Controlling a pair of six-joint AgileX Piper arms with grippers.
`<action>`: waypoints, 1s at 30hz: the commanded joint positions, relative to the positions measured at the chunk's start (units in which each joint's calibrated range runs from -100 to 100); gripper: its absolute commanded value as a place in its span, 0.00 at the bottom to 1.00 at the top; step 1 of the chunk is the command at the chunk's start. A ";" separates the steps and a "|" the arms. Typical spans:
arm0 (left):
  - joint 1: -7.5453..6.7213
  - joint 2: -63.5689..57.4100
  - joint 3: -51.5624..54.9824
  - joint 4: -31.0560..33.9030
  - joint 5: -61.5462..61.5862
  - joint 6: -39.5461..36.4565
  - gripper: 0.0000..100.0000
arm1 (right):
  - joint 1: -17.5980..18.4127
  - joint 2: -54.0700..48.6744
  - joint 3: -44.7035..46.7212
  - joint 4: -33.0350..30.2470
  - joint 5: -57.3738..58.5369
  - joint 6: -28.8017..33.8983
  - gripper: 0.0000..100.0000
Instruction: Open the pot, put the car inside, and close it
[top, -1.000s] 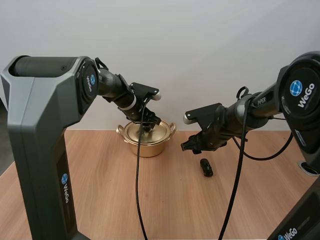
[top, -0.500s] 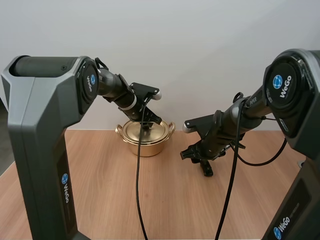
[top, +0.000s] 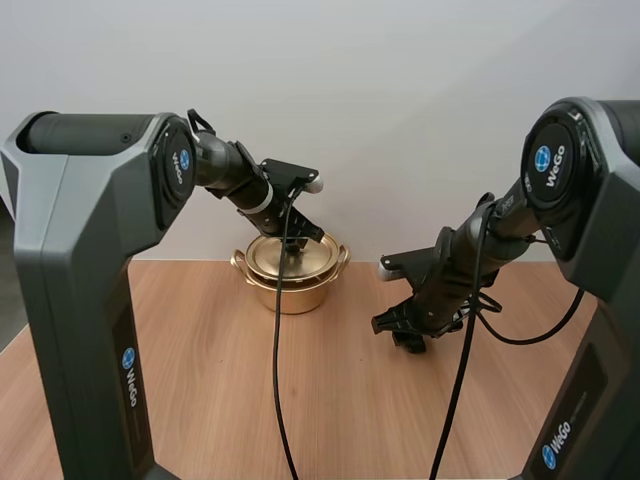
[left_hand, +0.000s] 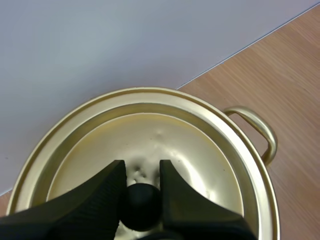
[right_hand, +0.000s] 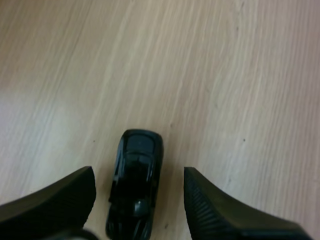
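Over on the left, the left gripper (top: 298, 244) is down on top of the golden pot (top: 295, 290), which sits at the back of the wooden table (top: 200, 380) close to the wall. From the left wrist view, the two black fingers (left_hand: 95, 200) are pinched on the round black knob (left_hand: 141, 205) of the lid (left_hand: 185, 150), one on each side and touching it. The lid is lifted slightly off the pot, and one looped handle (left_hand: 260, 132) sticks out at the side. Moving right across the bare wood, the right gripper (top: 405, 330) is low over the table, well apart from the pot. In the right wrist view its fingers (right_hand: 220, 210) stand wide apart with the small black toy car (right_hand: 136, 195) lying on the table between them. There is a gap on each side, so neither finger is touching the car.
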 joint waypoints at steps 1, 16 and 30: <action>0.01 -0.48 -0.37 0.00 0.08 0.00 0.00 | -0.01 0.51 -0.09 -0.08 -0.14 -0.01 0.82; 1.75 -18.23 -3.76 0.23 9.13 -0.29 0.00 | -0.01 -3.83 -8.51 0.87 2.64 -0.01 0.00; 5.51 -40.95 -10.07 -12.58 12.13 -0.33 0.00 | 9.74 0.04 -26.31 6.06 0.14 -7.83 0.00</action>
